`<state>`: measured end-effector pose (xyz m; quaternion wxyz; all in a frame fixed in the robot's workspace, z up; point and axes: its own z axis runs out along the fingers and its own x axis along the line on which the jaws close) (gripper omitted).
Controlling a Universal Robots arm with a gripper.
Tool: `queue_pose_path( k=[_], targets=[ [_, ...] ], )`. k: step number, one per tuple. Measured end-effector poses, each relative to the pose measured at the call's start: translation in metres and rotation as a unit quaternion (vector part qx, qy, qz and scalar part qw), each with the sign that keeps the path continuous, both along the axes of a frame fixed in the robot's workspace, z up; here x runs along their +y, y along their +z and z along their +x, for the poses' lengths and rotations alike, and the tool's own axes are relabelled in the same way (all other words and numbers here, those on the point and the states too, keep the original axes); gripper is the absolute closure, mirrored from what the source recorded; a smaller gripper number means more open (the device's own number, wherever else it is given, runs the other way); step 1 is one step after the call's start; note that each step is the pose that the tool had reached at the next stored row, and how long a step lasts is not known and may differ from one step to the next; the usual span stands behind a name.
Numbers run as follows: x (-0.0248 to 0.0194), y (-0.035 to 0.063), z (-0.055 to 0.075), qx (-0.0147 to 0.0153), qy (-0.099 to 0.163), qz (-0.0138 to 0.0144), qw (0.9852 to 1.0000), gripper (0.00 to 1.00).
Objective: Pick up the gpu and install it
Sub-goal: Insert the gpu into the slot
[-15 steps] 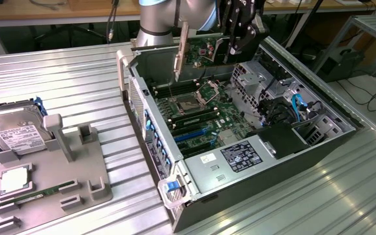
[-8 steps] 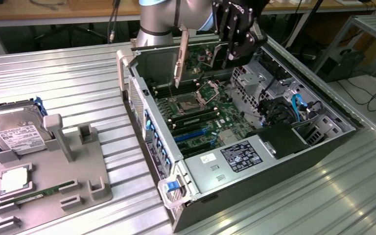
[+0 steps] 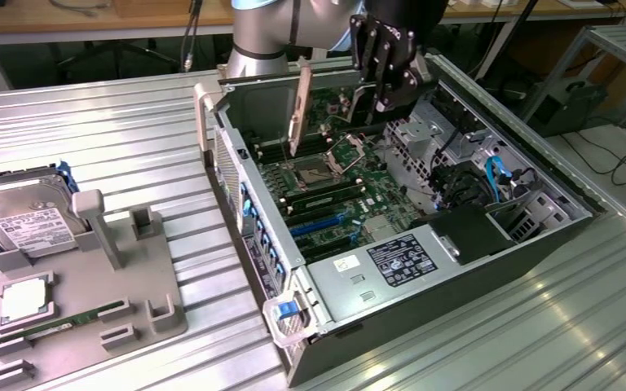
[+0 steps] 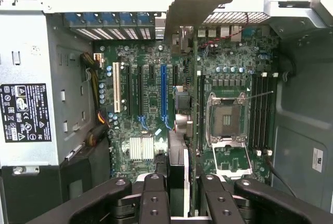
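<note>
Exterior view, nearest item: grey tray at the exterior view's left on the slatted metal counter. It carries a green memory stick standing on its long edge and, at its far end, a hard drive with a white label.

Just beside the tray: open case lying on its side, board exposed and facing up.

Over the far end of the case: tool, jaws partly closed and clamped on the gpu. The card is held upright on edge above the board. Its bracket is toward the case's slotted rear wall and rises above the case rim.

Wrist view: both fingers flank the gpu, which is seen edge-on over the board's expansion slots. Contact with a slot cannot be determined.

Behind the case: the arm.
</note>
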<state>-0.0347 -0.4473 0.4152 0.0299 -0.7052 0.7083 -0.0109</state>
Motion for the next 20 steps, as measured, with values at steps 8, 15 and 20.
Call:
queue_pose_path(
  k=[8,15,20],
  targets=[
    [0.0,-0.004,0.0,0.0,0.0,0.0,1.0,0.72],
    [0.0,-0.0091,0.0,0.0,0.0,0.0,1.0,0.72],
    [0.0,-0.0136,0.0,0.0,0.0,0.0,1.0,0.72]
  ],
)
